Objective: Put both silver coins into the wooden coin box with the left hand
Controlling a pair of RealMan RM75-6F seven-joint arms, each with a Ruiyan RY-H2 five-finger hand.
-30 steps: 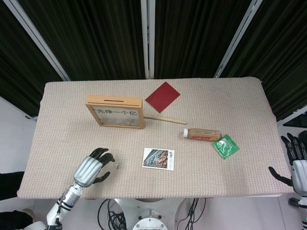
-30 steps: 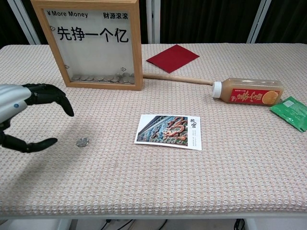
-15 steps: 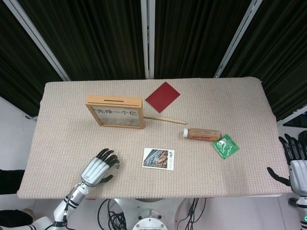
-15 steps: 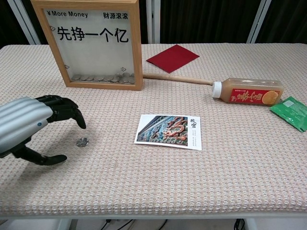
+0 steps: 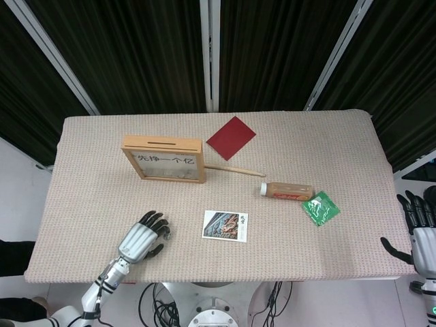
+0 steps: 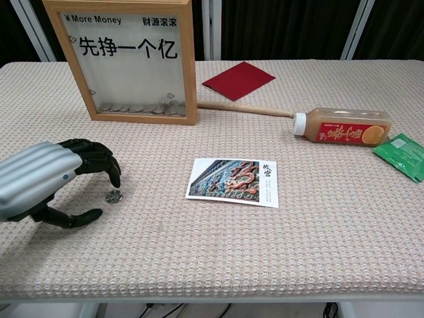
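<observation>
Left hand point(image 6: 50, 185) sits low over the table's front-left part, fingers point(image 6: 99, 162) curled down and thumb reaching forward beneath them, apart, nothing between them. One coin point(image 6: 113, 195) lies flat on the table point(image 6: 218, 265) just off the fingertips, on the side towards the card point(image 6: 233, 181). In the head view the fingers cover that spot, so I cannot tell from above whether a fingertip touches the coin; the chest view suggests a small gap.

I see only this one loose coin. The second I cannot find; it may already be among the coins at the bottom of the box point(image 6: 126, 59).

The box stands upright towards the back-left, well apart from the hand, its slot on the top edge running left to right.

The relation that counts: the coin lies just beyond the fingertips and a little ahead of the thumb, so I judge the next move needs a slight reach to bracket it before pinching. Flat coin on woven cloth, likely hard to lift.

Right hand point(image 5: 417, 228) hangs off the table's right edge, fingers spread, empty, far from the coin.
</observation>
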